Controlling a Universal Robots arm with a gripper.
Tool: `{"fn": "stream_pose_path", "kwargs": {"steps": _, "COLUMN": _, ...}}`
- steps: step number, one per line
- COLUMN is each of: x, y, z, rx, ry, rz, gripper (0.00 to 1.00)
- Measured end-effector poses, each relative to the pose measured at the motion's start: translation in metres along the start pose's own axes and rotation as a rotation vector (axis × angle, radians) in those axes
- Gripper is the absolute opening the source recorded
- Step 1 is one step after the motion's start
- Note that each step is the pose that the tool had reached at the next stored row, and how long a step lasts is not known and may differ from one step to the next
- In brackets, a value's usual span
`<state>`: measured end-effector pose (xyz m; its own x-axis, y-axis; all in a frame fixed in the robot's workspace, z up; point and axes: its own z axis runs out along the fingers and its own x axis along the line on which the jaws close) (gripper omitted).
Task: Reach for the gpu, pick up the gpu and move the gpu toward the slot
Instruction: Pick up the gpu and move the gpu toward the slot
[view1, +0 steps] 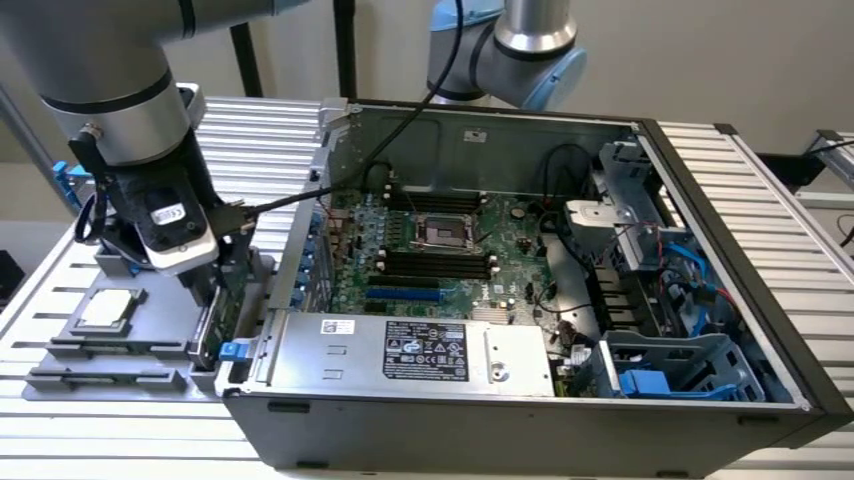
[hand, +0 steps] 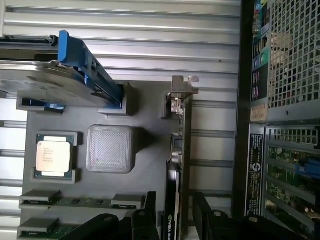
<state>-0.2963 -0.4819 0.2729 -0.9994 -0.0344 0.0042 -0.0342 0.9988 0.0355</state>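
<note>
- Gripper (hand: 174, 200): one, open at a middling width. One black finger (hand: 146, 220) stands on each side of the GPU, so the card sits between the two with a little gap showing on both sides. It holds nothing.
- GPU (hand: 179, 150): one card standing on its long edge in a holder on the grey tray (hand: 150, 110). It runs along the tray edge nearest the case. Its one silver bracket (hand: 183, 86) is at the end away from the fingers. It has not been lifted.
- CPU (hand: 52, 156): one silver square chip lying flat in its recess toward the tray's middle, well apart from the GPU.
- Block (hand: 110, 148): one grey ribbed square, just beside the CPU, between it and the GPU.
- Drive (hand: 55, 80): one silver unit in a blue frame at the tray end where the bracket is.
- RAM sticks (hand: 50, 201): two, side by side at the opposite tray end.
- Case (view1: 534, 420): one, open, on the slatted bench (view1: 787, 190) just beside the tray, on the exterior view's right of it.
- Motherboard (view1: 441, 250): one, flat in the case, with a blue slot (view1: 403, 296) well apart from the GPU.
- Arms: two in the exterior view. One (view1: 114, 90) reaches down over the tray; the second (view1: 514, 45) stands behind the case.
</note>
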Motion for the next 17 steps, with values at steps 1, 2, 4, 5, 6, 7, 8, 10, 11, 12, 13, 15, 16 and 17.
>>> {"fn": "stream_pose_path", "kwargs": {"steps": 1, "x": 0.0, "y": -0.0001, "z": 0.0019, "rx": -0.0001, "ry": -0.0001, "rz": 0.0, "gripper": 0.42}}
{"fn": "stream_pose_path", "kwargs": {"steps": 2, "x": 0.0, "y": -0.0001, "z": 0.0037, "rx": -0.0001, "ry": -0.0001, "rz": 0.0, "gripper": 0.42}}
{"fn": "stream_pose_path", "kwargs": {"steps": 4, "x": -0.001, "y": -0.0001, "z": 0.0073, "rx": 0.0, "ry": -0.0001, "rz": 0.0, "gripper": 0.42}}
{"fn": "stream_pose_path", "kwargs": {"steps": 5, "x": -0.001, "y": 0.0001, "z": 0.0091, "rx": 0.0, "ry": 0.0, "rz": 0.0, "gripper": 0.42}}
{"fn": "stream_pose_path", "kwargs": {"steps": 6, "x": -0.001, "y": 0.0004, "z": 0.0109, "rx": 0.0, "ry": 0.0, "rz": 0.0, "gripper": 0.42}}
{"fn": "stream_pose_path", "kwargs": {"steps": 7, "x": -0.001, "y": 0.0007, "z": 0.0128, "rx": -0.0001, "ry": -0.0001, "rz": 0.0, "gripper": 0.42}}
{"fn": "stream_pose_path", "kwargs": {"steps": 8, "x": -0.001, "y": 0.0012, "z": 0.0147, "rx": -0.0001, "ry": -0.0001, "rz": 0.0, "gripper": 0.42}}
{"fn": "stream_pose_path", "kwargs": {"steps": 10, "x": -0.001, "y": 0.0026, "z": 0.0183, "rx": -0.0001, "ry": -0.0001, "rz": 0.0, "gripper": 0.42}}
{"fn": "stream_pose_path", "kwargs": {"steps": 11, "x": -0.001, "y": 0.0033, "z": 0.0202, "rx": 0.0, "ry": -0.0001, "rz": 0.0, "gripper": 0.42}}
{"fn": "stream_pose_path", "kwargs": {"steps": 12, "x": -0.001, "y": 0.0034, "z": 0.0219, "rx": 0.0, "ry": -0.0001, "rz": 0.0, "gripper": 0.42}}
{"fn": "stream_pose_path", "kwargs": {"steps": 13, "x": -0.001, "y": 0.0034, "z": 0.0237, "rx": 0.0001, "ry": 0.0, "rz": 0.0, "gripper": 0.42}}
{"fn": "stream_pose_path", "kwargs": {"steps": 15, "x": -0.001, "y": 0.0033, "z": 0.0274, "rx": 0.0005, "ry": -0.0001, "rz": 0.001, "gripper": 0.42}}
{"fn": "stream_pose_path", "kwargs": {"steps": 16, "x": -0.001, "y": 0.0033, "z": 0.0288, "rx": 0.0009, "ry": -0.0001, "rz": 0.001, "gripper": 0.42}}
{"fn": "stream_pose_path", "kwargs": {"steps": 17, "x": -0.001, "y": 0.0032, "z": 0.0299, "rx": 0.001, "ry": -0.0001, "rz": 0.002, "gripper": 0.42}}
